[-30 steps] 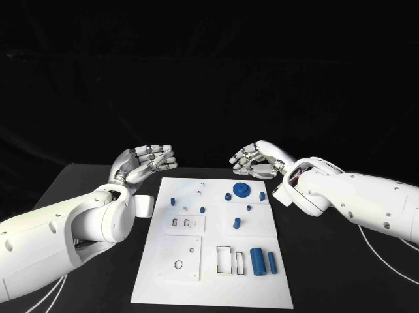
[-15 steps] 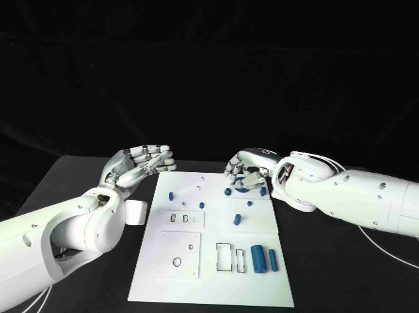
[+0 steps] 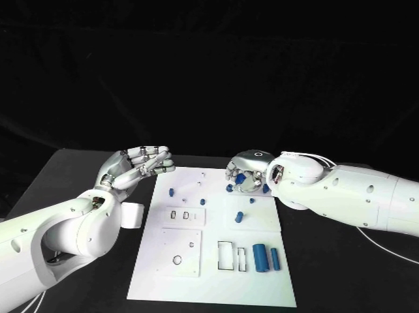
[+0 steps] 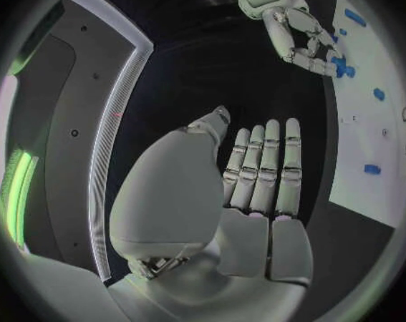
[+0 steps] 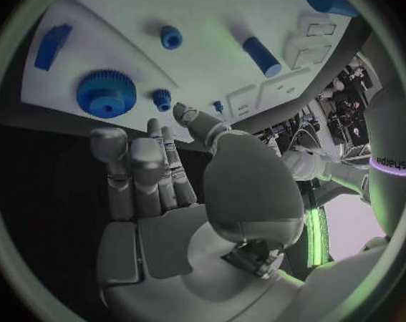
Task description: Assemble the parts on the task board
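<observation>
A first pick is being lined up: the right hand [image 3: 248, 171] is being lowered, fingers curling in and gripping nothing, over the blue gear [image 5: 105, 93] at the far end of the task board [image 3: 209, 287]. The left hand [image 3: 134, 167] is being held open beside the board — idle. Next, a closing of fingers on the gear is called for.

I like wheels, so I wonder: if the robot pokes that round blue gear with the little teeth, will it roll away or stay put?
The round blue toothed gear lies flat on the white task board, so a poke would probably slide it, not roll it. It looks like stiff plastic, likely light. The right hand is low over it, closing; the teeth may help the fingers grip.
</observation>
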You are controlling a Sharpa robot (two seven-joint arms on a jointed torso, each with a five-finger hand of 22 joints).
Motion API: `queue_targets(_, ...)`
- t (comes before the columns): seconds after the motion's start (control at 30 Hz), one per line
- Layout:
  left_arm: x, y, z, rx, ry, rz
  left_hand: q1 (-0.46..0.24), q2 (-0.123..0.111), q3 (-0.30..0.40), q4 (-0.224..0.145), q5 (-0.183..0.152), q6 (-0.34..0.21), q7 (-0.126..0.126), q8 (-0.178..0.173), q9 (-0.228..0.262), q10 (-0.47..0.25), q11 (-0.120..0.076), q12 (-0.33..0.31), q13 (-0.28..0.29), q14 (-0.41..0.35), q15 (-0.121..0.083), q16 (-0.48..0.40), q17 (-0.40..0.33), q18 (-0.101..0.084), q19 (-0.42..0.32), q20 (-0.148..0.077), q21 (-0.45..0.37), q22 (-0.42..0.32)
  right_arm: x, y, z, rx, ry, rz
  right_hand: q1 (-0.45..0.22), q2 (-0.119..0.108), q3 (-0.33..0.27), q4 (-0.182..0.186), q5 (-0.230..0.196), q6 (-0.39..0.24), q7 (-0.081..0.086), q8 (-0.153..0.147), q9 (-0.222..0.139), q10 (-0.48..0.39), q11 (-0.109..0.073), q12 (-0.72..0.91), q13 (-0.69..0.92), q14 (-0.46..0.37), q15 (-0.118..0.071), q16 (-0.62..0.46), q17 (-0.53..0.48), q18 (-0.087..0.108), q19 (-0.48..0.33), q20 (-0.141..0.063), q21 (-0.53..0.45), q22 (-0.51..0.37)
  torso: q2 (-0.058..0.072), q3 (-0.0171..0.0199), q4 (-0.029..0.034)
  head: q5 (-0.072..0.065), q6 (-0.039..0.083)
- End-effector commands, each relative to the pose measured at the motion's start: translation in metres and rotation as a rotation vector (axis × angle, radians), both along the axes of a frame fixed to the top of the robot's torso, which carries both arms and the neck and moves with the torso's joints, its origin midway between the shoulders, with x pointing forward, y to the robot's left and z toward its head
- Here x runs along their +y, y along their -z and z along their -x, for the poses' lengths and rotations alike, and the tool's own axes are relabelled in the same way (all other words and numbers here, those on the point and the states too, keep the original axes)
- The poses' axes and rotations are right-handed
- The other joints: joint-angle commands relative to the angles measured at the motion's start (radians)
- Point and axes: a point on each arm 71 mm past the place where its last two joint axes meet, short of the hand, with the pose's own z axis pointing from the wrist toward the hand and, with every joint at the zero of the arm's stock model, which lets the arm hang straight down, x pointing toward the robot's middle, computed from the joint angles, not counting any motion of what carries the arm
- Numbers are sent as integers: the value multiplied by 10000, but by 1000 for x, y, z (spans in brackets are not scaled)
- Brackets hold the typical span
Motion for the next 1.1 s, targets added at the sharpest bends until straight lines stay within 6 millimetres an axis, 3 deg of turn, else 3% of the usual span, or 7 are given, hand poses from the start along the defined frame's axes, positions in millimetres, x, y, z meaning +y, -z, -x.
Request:
queue_targets(0.03, -2, -2, 1, 47, 216, 161, -39, -34, 66, -3, -37, 14, 52, -59, -15, 17, 30, -52, -8, 6, 33, -66, 11, 99, 48, 8, -8, -15, -1, 3, -2, -117, 119, 666, 86, -17, 29, 90, -17, 30, 18, -45, 32, -106, 24, 12, -22, 75, 95, 324, 333, -157, 191, 6, 241, 323, 67, 1, 57, -1, 6)
queue_targets(0.4, -1, -2, 1, 111, 206, 170, -43, -35, 69, -3, -36, 12, 54, -63, -16, 16, 32, -58, -8, 3, 35, -69, 12, 99, 46, 9, -11, -17, 4, 4, -2, -149, 23, 664, 199, 130, 219, 229, -118, 88, 1, -23, 124, 35, 6, 110, -14, 176, 95, 1176, 1197, -290, 575, 26, 878, 1257, 133, 18, 130, -35, -18)
queue_targets(0.53, 0, -1, 0, 141, 187, 154, -48, -34, 73, -3, -37, 12, 55, -67, -18, 15, 34, -66, -8, -1, 37, -74, 12, 98, 44, 10, -14, -20, 2, 5, -3, -88, 53, 696, 204, 142, 259, 264, -172, 110, -3, -12, 147, 75, -2, 122, -13, 181, 94, 1305, 1326, -311, 625, 25, 975, 1402, 183, 4, 118, -37, 29)
queue_targets(1.1, 0, 0, -2, 248, 184, 112, -61, -31, 81, 0, -38, 11, 59, -73, -21, 16, 38, -79, -7, -6, 41, -82, 14, 98, 41, 13, -19, -25, 2, 12, -5, 251, 113, 812, 289, 188, 415, 350, -215, 227, -47, 62, 247, 251, -49, 171, -1, 220, 66, 1747, 1781, -399, 857, 8, 1361, 1990, 261, -10, 144, -17, 8)
